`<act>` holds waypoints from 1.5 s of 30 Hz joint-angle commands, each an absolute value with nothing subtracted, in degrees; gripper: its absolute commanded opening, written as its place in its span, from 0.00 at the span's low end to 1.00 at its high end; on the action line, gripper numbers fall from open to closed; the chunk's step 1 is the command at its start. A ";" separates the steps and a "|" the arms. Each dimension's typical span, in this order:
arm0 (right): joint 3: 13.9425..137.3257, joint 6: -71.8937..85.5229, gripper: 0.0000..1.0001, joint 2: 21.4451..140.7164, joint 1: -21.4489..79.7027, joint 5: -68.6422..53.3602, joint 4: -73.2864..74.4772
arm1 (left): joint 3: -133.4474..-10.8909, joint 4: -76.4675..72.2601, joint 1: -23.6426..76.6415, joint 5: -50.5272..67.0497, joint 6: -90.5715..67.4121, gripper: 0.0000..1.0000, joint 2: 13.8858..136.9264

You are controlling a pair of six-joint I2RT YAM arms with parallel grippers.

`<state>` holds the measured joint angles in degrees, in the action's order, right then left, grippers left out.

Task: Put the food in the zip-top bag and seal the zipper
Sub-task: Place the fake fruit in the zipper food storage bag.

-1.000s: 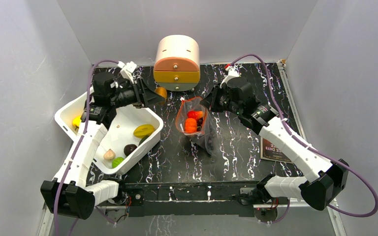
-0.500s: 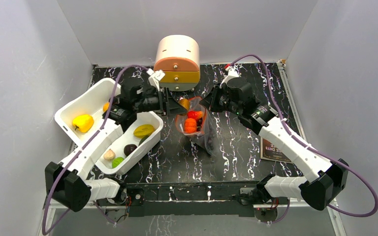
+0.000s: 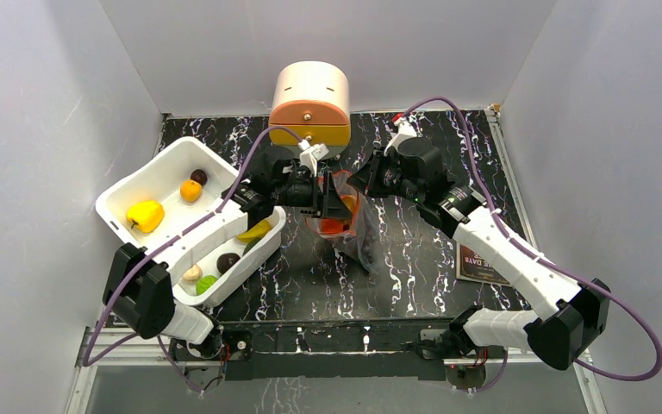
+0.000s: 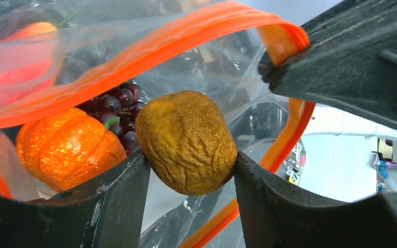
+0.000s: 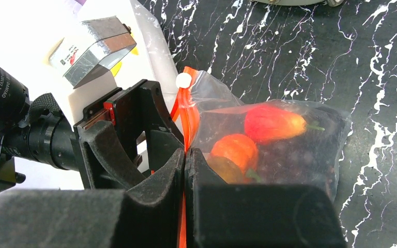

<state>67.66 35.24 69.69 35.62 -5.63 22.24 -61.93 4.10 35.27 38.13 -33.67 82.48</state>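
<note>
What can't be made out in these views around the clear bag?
- Top view: left gripper covers most of the clear zip-top bag's mouth and the wrinkled brown toy piece it holds.
- Left wrist view: that piece and the orange toy pumpkin hide most of the dark purple grapes.
- Right wrist view: right gripper hides the red-orange zipper strip below its pinch.

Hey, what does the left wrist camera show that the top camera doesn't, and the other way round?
Left wrist only: dark purple toy grapes. Top only: the white rectangular tub, its yellow toy piece, and the peach domed drawer box. Both: the wrinkled brown toy food piece clamped in the left jaws, the clear plastic zip-top bag with its red-orange rim and the orange toy pumpkin.
</note>
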 commanded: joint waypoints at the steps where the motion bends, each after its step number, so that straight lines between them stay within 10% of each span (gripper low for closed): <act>1: 67.49 35.35 0.00 66.81 35.77 -5.84 16.64 | -64.14 1.78 36.79 39.86 -33.91 0.50 82.81; 13: 66.82 35.16 0.00 66.27 35.79 -5.38 17.09 | -65.84 6.84 36.89 34.80 -28.87 0.71 80.23; 30: 66.28 34.60 0.00 65.91 35.79 -4.88 16.77 | -70.20 12.93 36.89 29.63 -25.64 0.69 76.77; 45: 66.48 33.22 0.00 64.57 35.77 -3.05 19.05 | -76.92 32.57 32.62 -8.86 -17.24 0.76 72.59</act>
